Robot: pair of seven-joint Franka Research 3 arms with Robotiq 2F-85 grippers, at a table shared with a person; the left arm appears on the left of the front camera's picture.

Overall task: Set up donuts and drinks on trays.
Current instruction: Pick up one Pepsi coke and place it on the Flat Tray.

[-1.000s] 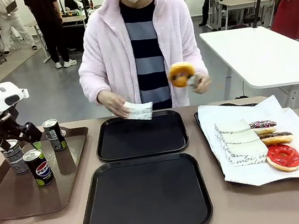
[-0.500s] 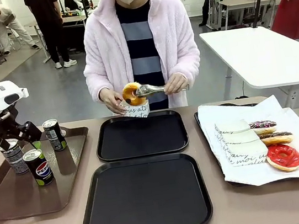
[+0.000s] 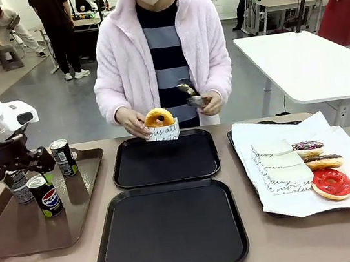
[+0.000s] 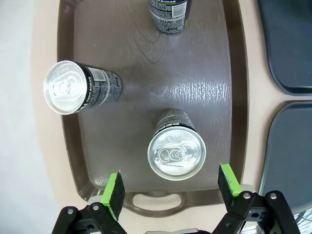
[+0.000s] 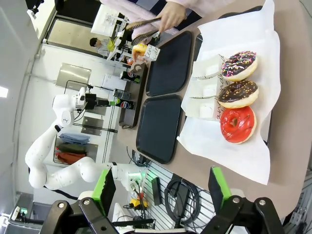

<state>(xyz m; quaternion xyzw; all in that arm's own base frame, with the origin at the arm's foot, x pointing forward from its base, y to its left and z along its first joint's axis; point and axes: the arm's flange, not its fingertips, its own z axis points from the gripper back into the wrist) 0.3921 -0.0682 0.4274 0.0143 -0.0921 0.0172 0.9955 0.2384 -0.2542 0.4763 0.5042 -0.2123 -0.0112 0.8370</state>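
A person at the far side holds a golden-glazed donut (image 3: 159,117) in a white paper sleeve (image 3: 163,133) over the far black tray (image 3: 165,160). Their other hand holds tongs (image 3: 189,94). The near black tray (image 3: 170,231) is bare. Three more donuts (image 3: 324,168) lie on white paper at the right: two chocolate-topped, one red (image 5: 237,123). Three cans stand on the brown tray (image 3: 19,228): a Pepsi (image 3: 46,195), a grey-green one (image 3: 64,157) and one at the left (image 3: 17,187). My left gripper (image 4: 170,187) hovers open above a can top (image 4: 176,152). My right gripper (image 5: 161,187) is open, holding nothing.
Spare paper sleeves (image 3: 280,167) lie beside the donuts on the white paper. The brown tray's handle cut-out (image 4: 156,200) sits just under my left fingers. A second white table (image 3: 309,66) stands at the back right, with people farther off.
The person has set the glazed donut into the sleeve and drawn the tongs back to the right. My left gripper has shifted slightly above the cans and stays open.
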